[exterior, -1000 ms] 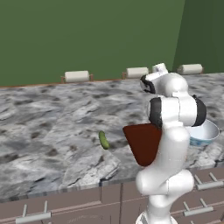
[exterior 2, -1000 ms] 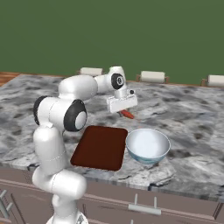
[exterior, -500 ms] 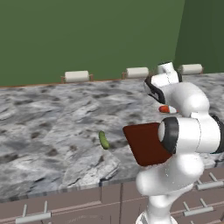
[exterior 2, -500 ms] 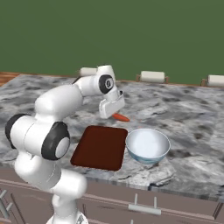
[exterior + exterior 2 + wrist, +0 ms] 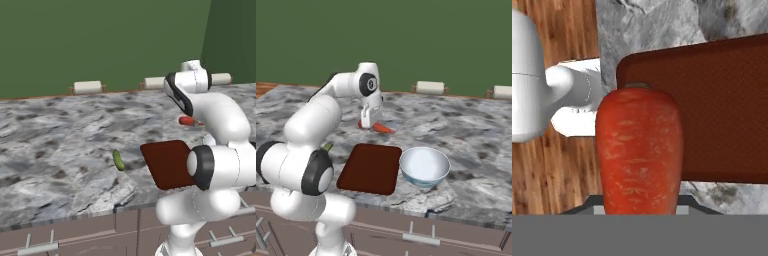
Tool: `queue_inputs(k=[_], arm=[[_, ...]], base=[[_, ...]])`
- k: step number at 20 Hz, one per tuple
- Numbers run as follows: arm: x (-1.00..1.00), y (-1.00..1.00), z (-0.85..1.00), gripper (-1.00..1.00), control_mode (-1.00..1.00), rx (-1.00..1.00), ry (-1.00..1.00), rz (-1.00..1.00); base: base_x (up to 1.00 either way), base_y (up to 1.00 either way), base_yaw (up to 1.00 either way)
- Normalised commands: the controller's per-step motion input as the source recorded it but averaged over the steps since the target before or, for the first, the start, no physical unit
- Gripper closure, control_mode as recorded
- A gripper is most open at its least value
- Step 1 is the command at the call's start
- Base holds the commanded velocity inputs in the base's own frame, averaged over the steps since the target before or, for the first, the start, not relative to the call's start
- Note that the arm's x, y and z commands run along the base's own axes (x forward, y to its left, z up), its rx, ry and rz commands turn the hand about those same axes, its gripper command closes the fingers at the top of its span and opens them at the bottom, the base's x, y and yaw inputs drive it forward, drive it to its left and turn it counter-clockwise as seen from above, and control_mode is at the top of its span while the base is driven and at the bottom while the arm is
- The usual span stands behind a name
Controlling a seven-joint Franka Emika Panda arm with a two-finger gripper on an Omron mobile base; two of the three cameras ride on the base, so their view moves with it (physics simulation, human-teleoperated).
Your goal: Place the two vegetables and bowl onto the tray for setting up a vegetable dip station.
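Marbled counter (image 5: 466,125) | red vegetable (image 5: 639,150) in hand (image 5: 367,122) | beyond tray (image 5: 370,168)

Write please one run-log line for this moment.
gripper: at red vegetable, grasp unclear | tray: bare | bowl: on counter beside tray | green vegetable: on counter

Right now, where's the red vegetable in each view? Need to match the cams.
Left base view: red vegetable at centre right, just beyond the tray, beside the arm.
Right base view: left of centre at the gripper, beyond the tray's far edge.
Hand view: fills the centre, close up, with the tray behind it at the right.
Shared landmark: the tray.
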Motion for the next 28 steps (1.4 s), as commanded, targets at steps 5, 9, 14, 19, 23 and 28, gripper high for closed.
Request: queue_inputs(k=[5, 9, 14, 19, 23, 28], arm=[[-0.10, 0.71, -0.05, 1.00, -1.00, 0.01, 0.09, 0.24], [0.11, 0.25, -0.25, 1.00, -1.00, 0.03, 0.00, 0.21], [0.21, 0.00, -0.45, 1.00, -1.00, 0.10, -0.10, 0.21], [0.06, 0.00, -0.45, 1.00, -1.00, 0.18, -0.20, 0.21], [0.00, 0.00, -0.31, 1.00, -1.00, 0.17, -0.20, 0.15], [0.00, -0.02, -0.05, 1.00, -1.00, 0.06, -0.12, 0.00]], base=[[0.00, 0.00, 0.00], [0.00, 0.00, 0.00], [0.00, 0.00, 0.00], [0.00, 0.00, 0.00], [0.00, 0.00, 0.00], [0.00, 0.00, 0.00]])
